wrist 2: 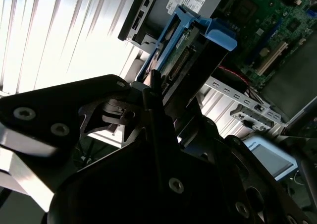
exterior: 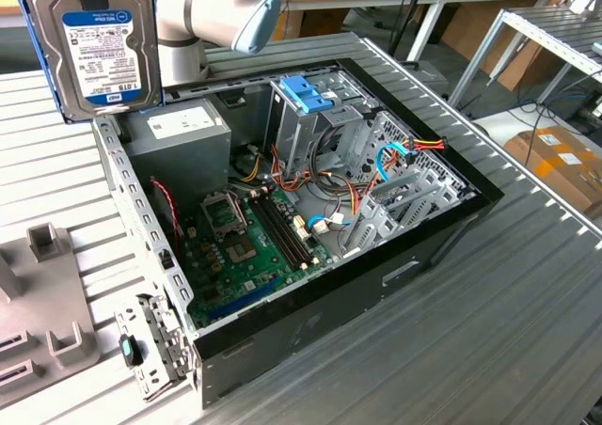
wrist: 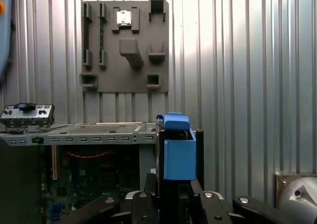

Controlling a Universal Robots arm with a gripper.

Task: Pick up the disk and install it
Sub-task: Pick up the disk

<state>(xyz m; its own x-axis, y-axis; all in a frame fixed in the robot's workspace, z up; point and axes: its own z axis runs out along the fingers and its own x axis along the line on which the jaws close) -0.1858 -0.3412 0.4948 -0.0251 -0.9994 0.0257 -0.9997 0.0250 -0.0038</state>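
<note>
Ribbed metal tabletop (exterior: 489, 331) everywhere, with workshop benches glimpsed further back. Starting at the exterior view's left, a grey fixture plate (exterior: 38, 303) with little holders is laid flat on it. A small metal bracket (exterior: 146, 350) with a blue tab is seen at the near left corner of the open PC case (exterior: 404, 256).

Up at the far left, the disk (exterior: 103, 44) is held in the air, roughly upright. Its label side is turned to the camera and it's edged by the blue frame. It's kept clear of everything, raised over the case's far left corner. The arm (exterior: 221, 11) is seen just to its right.

Inside the case, a grey power supply box (exterior: 179, 129) is tucked at the far left and the green motherboard (exterior: 249, 246) is laid nearer. A metal cage (exterior: 306, 101) with a blue top is stood around the middle, and orange and blue cables (exterior: 404, 152) are bundled to its right. Further right, past the tabletop's edge, a cardboard box (exterior: 564, 162) is parked.

In the first wrist view the disk is seen edge-on. The pincer (wrist: 179, 135) is clamped on it, with black fingers (wrist: 199, 154) pressed against both flat faces.
</note>
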